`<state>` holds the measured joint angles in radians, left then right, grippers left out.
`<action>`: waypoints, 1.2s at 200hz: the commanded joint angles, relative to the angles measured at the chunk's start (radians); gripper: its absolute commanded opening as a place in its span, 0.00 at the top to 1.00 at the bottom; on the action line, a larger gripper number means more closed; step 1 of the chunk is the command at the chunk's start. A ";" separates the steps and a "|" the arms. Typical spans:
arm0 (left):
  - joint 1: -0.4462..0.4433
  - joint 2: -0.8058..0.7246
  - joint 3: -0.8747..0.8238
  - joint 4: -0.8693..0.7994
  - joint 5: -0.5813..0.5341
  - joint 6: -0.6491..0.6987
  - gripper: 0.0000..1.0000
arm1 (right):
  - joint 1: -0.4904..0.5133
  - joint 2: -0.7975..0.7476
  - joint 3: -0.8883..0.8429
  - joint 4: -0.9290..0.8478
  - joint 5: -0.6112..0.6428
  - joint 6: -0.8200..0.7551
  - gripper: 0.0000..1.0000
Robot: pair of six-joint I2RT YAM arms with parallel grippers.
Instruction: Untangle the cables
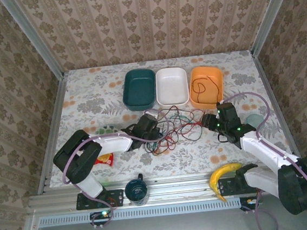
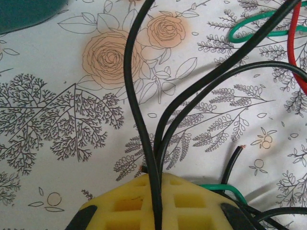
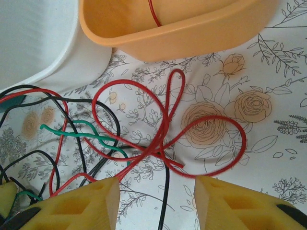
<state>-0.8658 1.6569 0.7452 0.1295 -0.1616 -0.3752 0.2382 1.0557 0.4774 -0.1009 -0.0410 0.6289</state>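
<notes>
While the right jaws gape, cables (image 3: pixel 161 148) lie just ahead.

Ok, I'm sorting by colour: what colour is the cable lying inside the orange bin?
Red. The cable in the orange bin shows best in the top external view.

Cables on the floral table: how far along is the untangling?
Looks far from done: one thin red wire lies in the orange plastic tub. In hand: the left claw is shut on thin black wires; the right claw stands open over crossed red wire loops. Left: red, black and wavy green wire still cross in one heap.
</notes>
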 commanded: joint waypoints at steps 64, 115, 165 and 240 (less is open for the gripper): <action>-0.024 0.015 -0.003 0.019 0.008 0.035 1.00 | -0.010 0.147 0.154 -0.008 -0.015 -0.092 0.52; -0.032 0.023 0.006 0.005 0.000 0.039 1.00 | -0.014 0.342 0.276 -0.079 -0.018 -0.106 0.57; -0.033 0.022 0.006 0.003 0.001 0.039 1.00 | -0.015 0.443 0.350 -0.101 -0.036 -0.159 0.58; -0.033 0.021 0.006 -0.006 0.002 0.041 1.00 | -0.026 0.519 0.406 -0.132 0.027 -0.222 0.57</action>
<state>-0.8906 1.6619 0.7456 0.1432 -0.1616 -0.3546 0.2237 1.5406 0.8597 -0.1913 -0.0494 0.4419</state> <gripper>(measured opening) 0.066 0.433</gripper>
